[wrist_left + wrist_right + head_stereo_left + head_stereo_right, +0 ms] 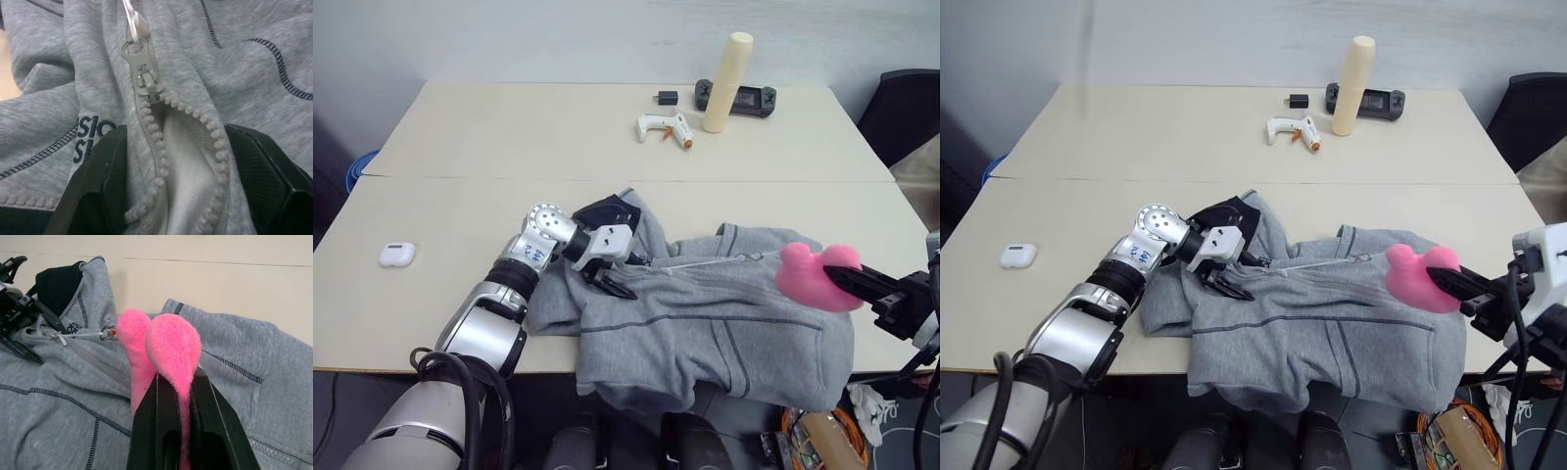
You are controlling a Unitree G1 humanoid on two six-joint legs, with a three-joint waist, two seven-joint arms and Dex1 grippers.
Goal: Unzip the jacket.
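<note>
**Zip slider near the collar as a robot's grippers work a grey hoodie**

A white earbud case (396, 255) sits alone at the left of the pale table (509, 137). Right of it, the left gripper (610, 277) rests on the collar end of the jacket (724, 313), its two black fingers (100, 181) spread apart, one on either side of the zip with nothing pinched between them. The zip slider (145, 81) lies just beyond those fingers; on the near side of it the teeth have parted, showing white lining. The light-grey jacket lies crumpled at the table's near edge, its long axis running left to right: the navy-lined hood (607, 213) points left, the hem falls over the near edge at the right. A thin cord (80, 335) stretches along the zip line from the slider to a pink plush toy (815, 277). The right gripper (177, 382), at the far right, is clenched on that toy above the jacket's right side. At the far side of the table stand a white glue gun (664, 127), a small black block (667, 97), a cream cylinder (728, 81) and a black handheld console (744, 99).
</note>
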